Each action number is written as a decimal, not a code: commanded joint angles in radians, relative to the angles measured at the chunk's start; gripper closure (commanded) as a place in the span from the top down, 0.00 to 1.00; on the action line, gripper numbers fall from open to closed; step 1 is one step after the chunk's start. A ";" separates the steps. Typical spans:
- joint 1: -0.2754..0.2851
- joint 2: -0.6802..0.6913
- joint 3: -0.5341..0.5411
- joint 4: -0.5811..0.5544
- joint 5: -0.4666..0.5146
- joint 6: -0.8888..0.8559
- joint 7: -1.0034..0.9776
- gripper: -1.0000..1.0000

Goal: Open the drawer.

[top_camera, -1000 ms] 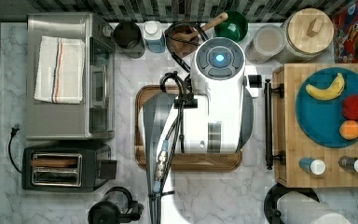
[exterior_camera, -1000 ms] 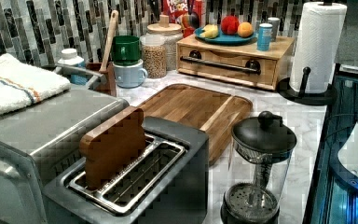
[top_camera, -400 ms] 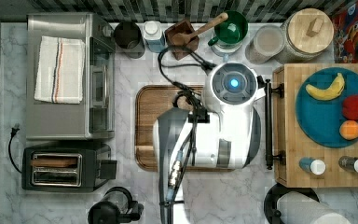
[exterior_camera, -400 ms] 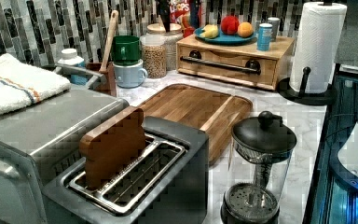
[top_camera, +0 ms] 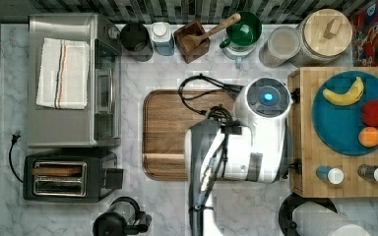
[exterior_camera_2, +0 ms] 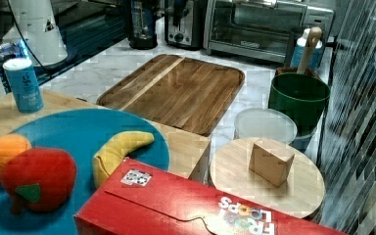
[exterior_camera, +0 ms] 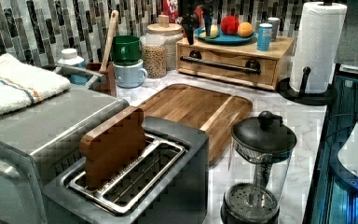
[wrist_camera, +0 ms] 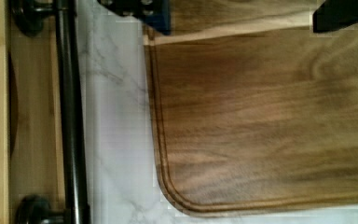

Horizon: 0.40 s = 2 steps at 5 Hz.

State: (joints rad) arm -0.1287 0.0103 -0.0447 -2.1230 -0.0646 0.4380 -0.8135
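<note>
I see the tabletop (top_camera: 167, 69) straight from above; left and right views look low from opposite ends, probably sharing the tray (exterior_camera: 200, 105); wrist view hangs close.

Readable text: red cereal box (exterior_camera_2: 196, 205) has "FROOT LOOPS" on its face in the right view, upside down there. Same box in the top view shows part of "LOOPS" at the top view's right edge. Blue can (exterior_camera_2: 23, 84) and toaster oven (exterior_camera_2: 267, 27) carry print too small to read.
</note>
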 commanded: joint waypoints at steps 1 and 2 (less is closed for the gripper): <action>-0.079 0.050 -0.065 0.105 -0.020 0.090 -0.335 1.00; -0.087 0.074 -0.092 0.117 -0.015 0.125 -0.418 1.00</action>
State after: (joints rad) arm -0.1959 0.0344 -0.1292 -2.1172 -0.0876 0.5503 -1.1387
